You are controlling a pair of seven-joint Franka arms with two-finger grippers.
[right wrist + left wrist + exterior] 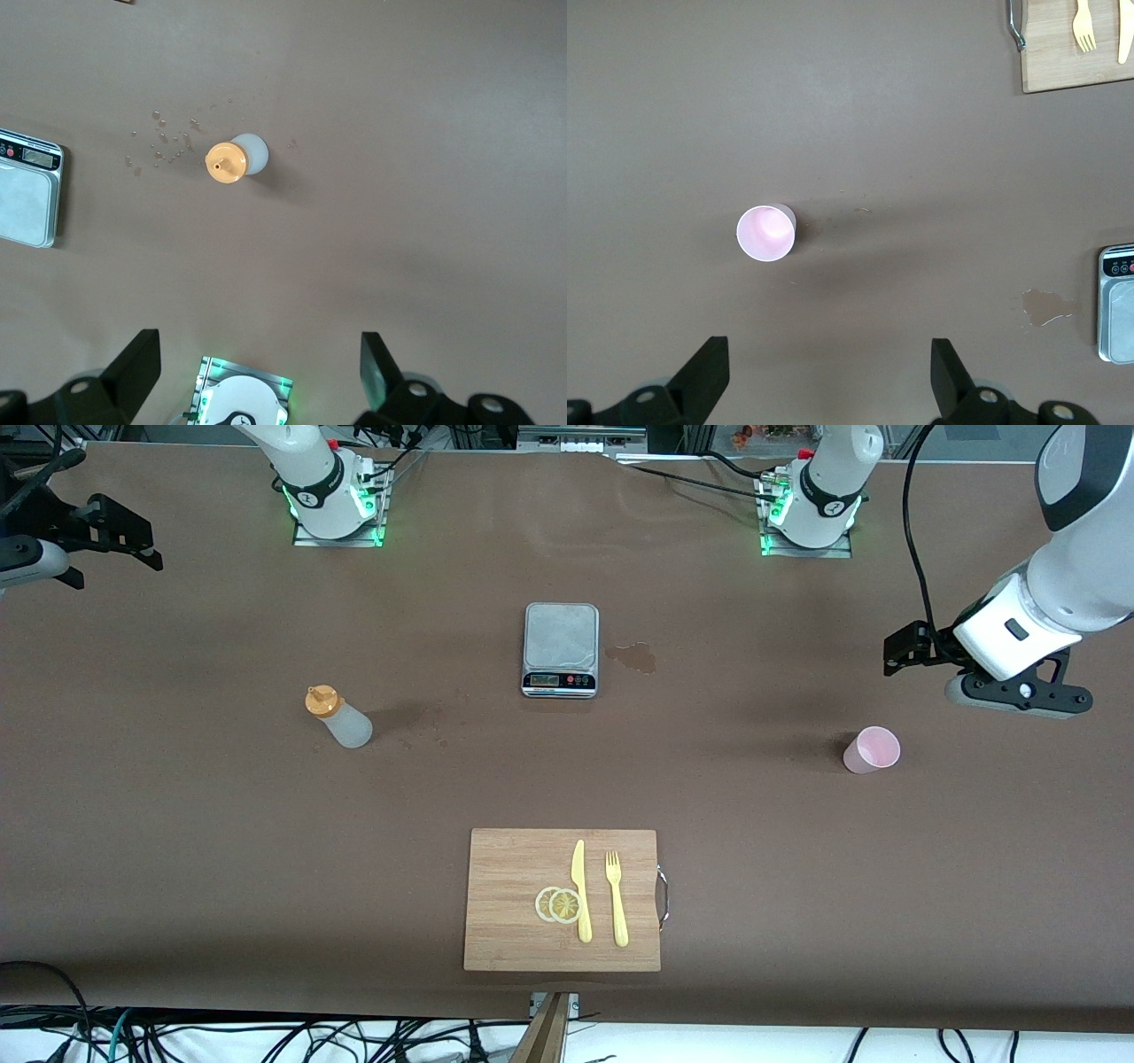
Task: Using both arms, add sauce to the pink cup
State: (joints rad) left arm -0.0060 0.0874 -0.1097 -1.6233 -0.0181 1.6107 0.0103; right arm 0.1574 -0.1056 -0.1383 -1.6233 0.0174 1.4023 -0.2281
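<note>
The sauce bottle [337, 716], whitish with an orange nozzle cap, stands upright toward the right arm's end of the table; the right wrist view looks down on the same bottle [236, 160]. The pink cup [872, 749] stands upright toward the left arm's end, and the cup [765, 233] looks empty from above. My left gripper [905, 648] hangs high over the table beside the cup, open and empty [828, 376]. My right gripper [124, 536] hangs high over the table's edge at the right arm's end, open and empty [257, 367], well apart from the bottle.
A kitchen scale [560, 648] sits mid-table near the bases, with a wet stain [633, 657] beside it. A wooden cutting board [514, 868] nearer the front camera carries a yellow knife [580, 890], a fork [616, 897] and lemon slices [558, 904]. Droplets [159, 142] dot the table by the bottle.
</note>
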